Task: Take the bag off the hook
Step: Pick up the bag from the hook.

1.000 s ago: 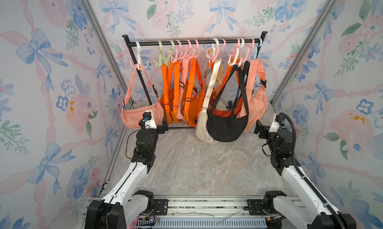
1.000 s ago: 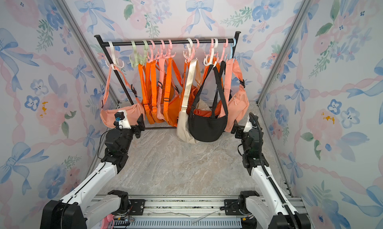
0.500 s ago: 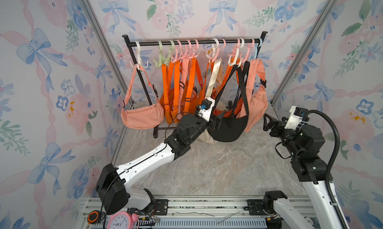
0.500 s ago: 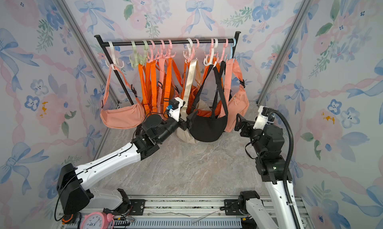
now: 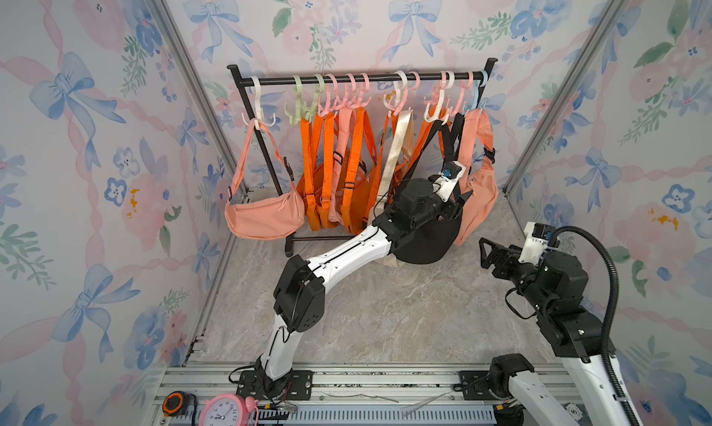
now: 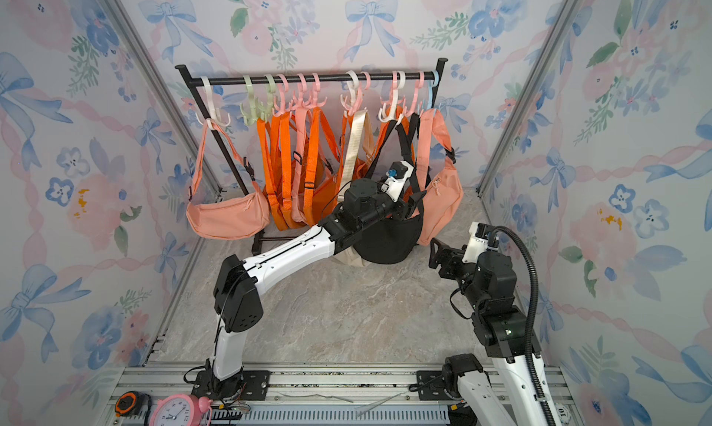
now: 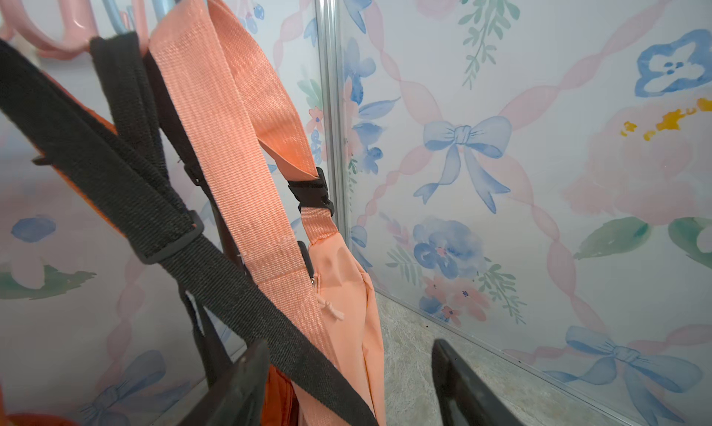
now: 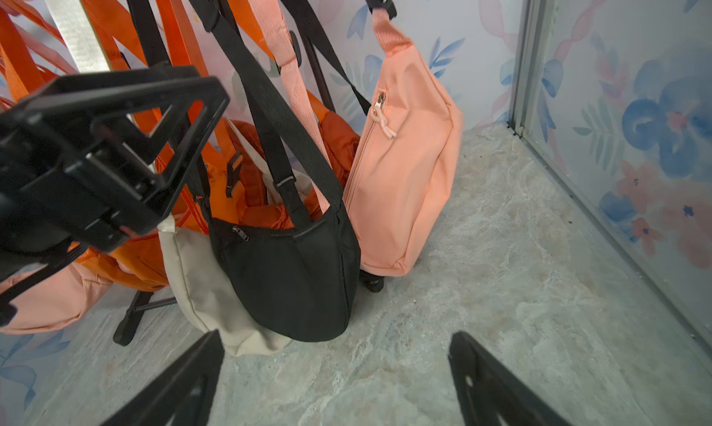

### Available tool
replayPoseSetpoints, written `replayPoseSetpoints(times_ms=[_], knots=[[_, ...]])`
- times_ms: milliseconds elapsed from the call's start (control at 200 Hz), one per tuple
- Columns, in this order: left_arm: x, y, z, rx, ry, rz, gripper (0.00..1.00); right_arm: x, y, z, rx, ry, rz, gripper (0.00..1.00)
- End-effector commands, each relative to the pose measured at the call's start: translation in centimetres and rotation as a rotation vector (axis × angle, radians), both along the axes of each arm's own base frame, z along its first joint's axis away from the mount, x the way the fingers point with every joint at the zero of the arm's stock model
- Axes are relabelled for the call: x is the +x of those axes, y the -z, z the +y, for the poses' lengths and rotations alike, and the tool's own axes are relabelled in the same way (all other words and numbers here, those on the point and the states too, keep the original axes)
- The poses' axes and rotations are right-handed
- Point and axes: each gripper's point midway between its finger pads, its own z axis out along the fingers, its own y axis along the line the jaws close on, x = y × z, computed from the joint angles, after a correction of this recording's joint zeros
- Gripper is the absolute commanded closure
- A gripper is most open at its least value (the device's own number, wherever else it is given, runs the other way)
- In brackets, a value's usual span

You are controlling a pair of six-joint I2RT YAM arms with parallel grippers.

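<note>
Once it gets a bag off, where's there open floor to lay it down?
The widest bare marble floor lies between the left arm and right arm, before the front rail. Another patch sits between the rightmost peach bag and the right wall. Under the rack it is crowded with hanging bags.

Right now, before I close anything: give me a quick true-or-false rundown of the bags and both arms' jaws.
1. The black bag hangs by its strap from a hook on the rail. True.
2. The black strap runs between the left jaws. True.
3. The right jaws hold a bag. False: they are open, empty and clear of the bags.
4. A cream bag hangs at the rail's left end. False: a peach bag hangs there; the cream bag sits beside the black bag.
</note>
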Motion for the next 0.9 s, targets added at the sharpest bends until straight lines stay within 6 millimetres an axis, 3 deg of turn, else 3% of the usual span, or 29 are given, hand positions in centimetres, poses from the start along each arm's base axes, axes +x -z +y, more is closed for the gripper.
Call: replayPoseSetpoints(times_ms=[0, 105, 210, 405, 555, 725, 895], knots=[[0.9, -0.2, -1.9, -0.004, 0.03, 0.015, 0.31, -0.8, 0.6, -0.1, -0.02, 0.008, 0.008, 0.07], [2.4, -0.4, -3.6, -0.032, 0.033, 0.011, 0.31, -1.3, 1.3, 0.3, -0.014, -0.011, 0.022, 0.07], [4.4, -0.5, -4.0, -0.079, -0.013, 0.001, 0.3, -1.7, 2.2, 0.7, -0.008, -0.03, 0.028, 0.08], [8.7, -1.6, -1.2, -0.241, -0.088, 0.006, 0.29, -2.2, 3.2, 1.0, -0.027, -0.055, 0.042, 0.08], [9.0, -2.3, -0.8, -0.306, -0.005, 0.009, 0.28, -2.2, 3.6, 1.7, -0.029, -0.085, 0.056, 0.08], [8.2, 0.2, -2.7, -0.268, 0.113, -0.002, 0.24, -2.0, 3.6, 2.4, -0.048, -0.108, 0.062, 0.08], [8.9, 3.5, -3.6, -0.238, 0.121, 0.042, 0.23, -1.9, 3.1, 2.6, -0.055, -0.117, 0.055, 0.07]])
